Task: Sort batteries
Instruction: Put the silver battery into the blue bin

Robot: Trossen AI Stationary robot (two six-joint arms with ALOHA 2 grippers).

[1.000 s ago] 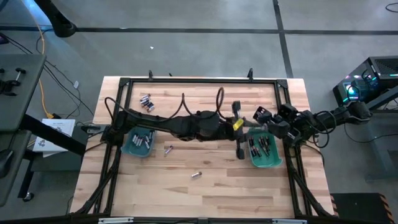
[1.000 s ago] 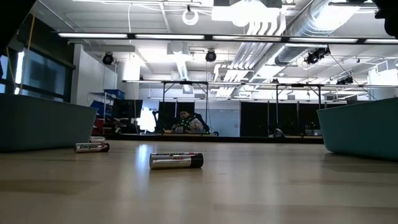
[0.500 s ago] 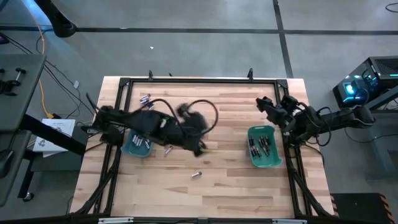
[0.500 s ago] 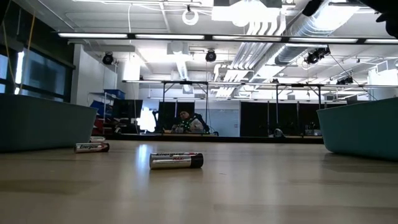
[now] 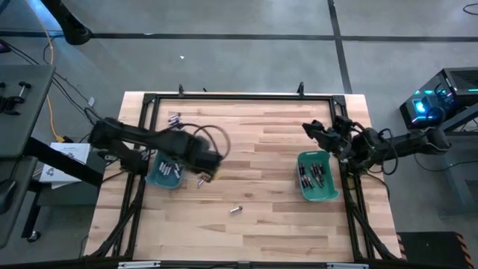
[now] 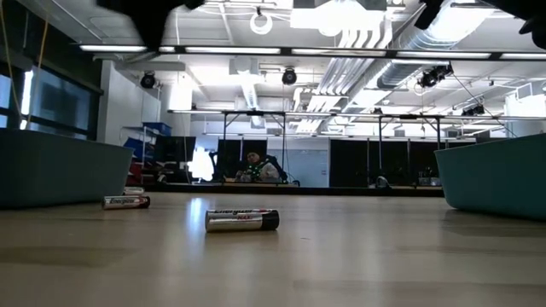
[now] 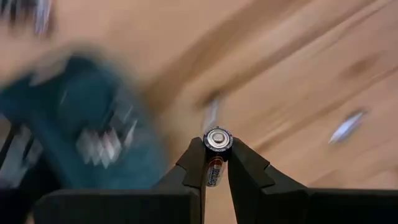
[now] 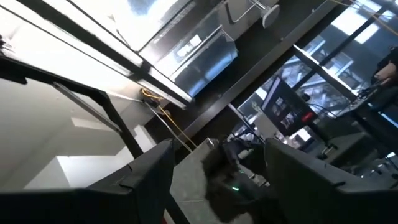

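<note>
Compared with a second ago, the left gripper (image 5: pixel 211 170) is now near the left teal bin (image 5: pixel 154 176), pinching a battery (image 7: pixel 216 157) between its fingers. If it releases early, the cell may fall on the table (image 5: pixel 261 224) beside the bin. The right gripper (image 5: pixel 312 131) waits above the right teal bin (image 5: pixel 328 196), jaws spread.

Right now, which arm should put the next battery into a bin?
Probably the left. Its fingers are already shut on a battery, right beside the left teal bin. The right gripper is open, empty, and raised beyond the right teal bin.
</note>
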